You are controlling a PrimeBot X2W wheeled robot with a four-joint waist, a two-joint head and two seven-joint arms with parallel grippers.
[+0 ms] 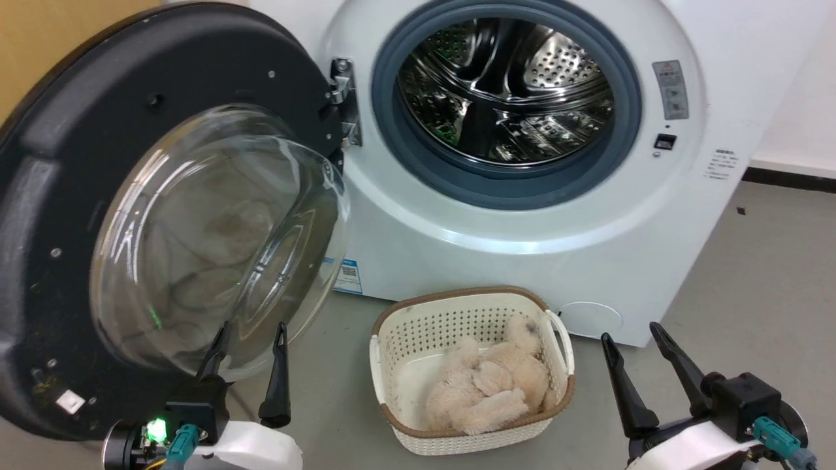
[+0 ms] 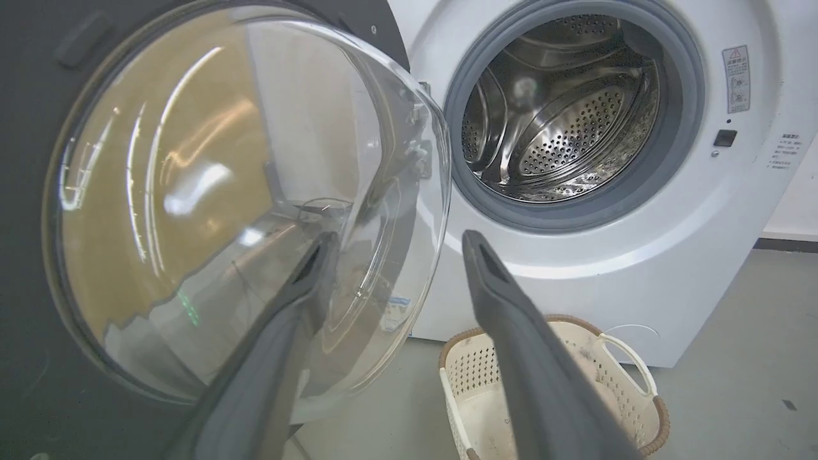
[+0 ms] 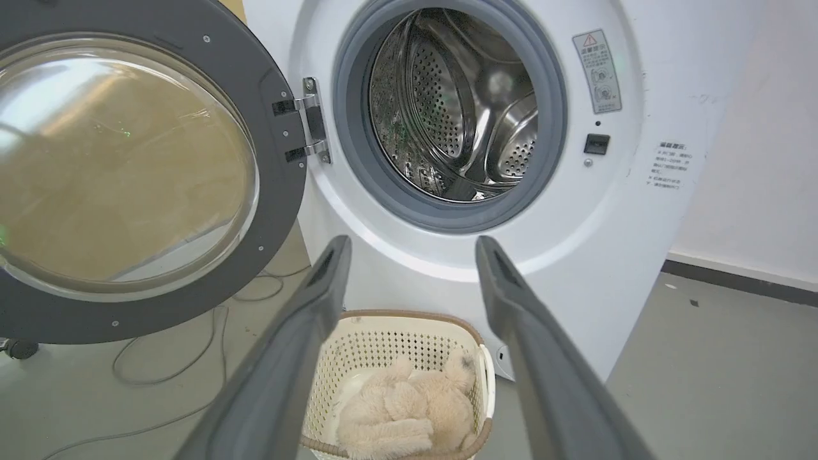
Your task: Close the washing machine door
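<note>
The washing machine door (image 1: 78, 196) stands wide open on the left, its black rim and bulging glass bowl (image 1: 222, 241) facing me, hung on a metal hinge (image 1: 343, 98). The white washing machine (image 1: 522, 215) shows its steel drum (image 1: 506, 91) inside a grey rubber ring. My left gripper (image 1: 253, 333) is open just below the glass bowl, its fingertips close to the glass; whether they touch it I cannot tell. In the left wrist view the door (image 2: 38, 255) looms ahead of the left gripper (image 2: 399, 239). My right gripper (image 1: 632, 331) is open at the lower right, holding nothing.
A cream plastic laundry basket (image 1: 392, 339) with a fluffy beige item (image 1: 486, 388) stands on the grey floor before the machine, between my grippers. A thin cable (image 3: 166, 358) lies on the floor under the open door. A white wall rises to the right.
</note>
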